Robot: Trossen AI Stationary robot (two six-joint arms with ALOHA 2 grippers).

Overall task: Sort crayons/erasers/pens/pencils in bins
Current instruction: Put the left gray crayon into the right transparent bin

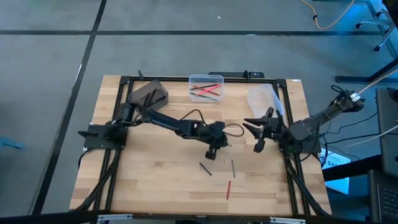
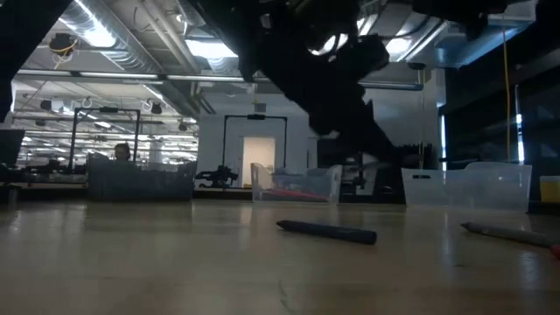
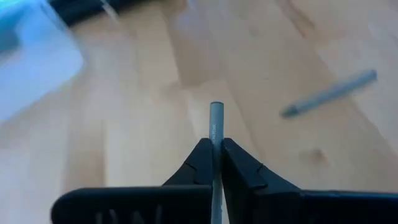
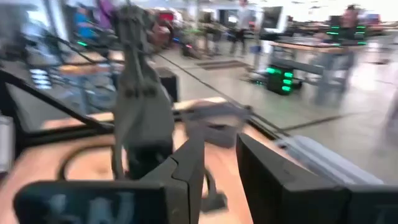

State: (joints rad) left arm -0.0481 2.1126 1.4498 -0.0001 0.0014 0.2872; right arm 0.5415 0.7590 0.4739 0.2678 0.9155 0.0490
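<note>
My left gripper (image 1: 211, 152) hovers over the middle of the table, shut on a thin grey stick (image 3: 216, 121). Three more sticks lie flat on the wood nearer the front edge: a dark one (image 1: 205, 168), a grey one (image 1: 233, 168) and a red one (image 1: 228, 190). Three bins stand along the far edge: a dark grey one (image 1: 149, 93), a clear one (image 1: 206, 87) with red sticks inside, and a whitish one (image 1: 264, 99). My right gripper (image 1: 254, 135) is open at the right, holding nothing. My left gripper (image 3: 215, 144) pinches the grey stick between its two fingers. The stick lies along the fingers and runs back between them toward the gripper body. A short end (image 3: 216, 132) juts out past the fingertips, slanting down toward the table and clear of the wood.
A black frame (image 1: 186, 79) runs around the tabletop. A cable loop (image 1: 235, 129) lies between the two grippers. Bare wood spreads at the front left of the table (image 1: 143, 180). The room behind holds benches and equipment.
</note>
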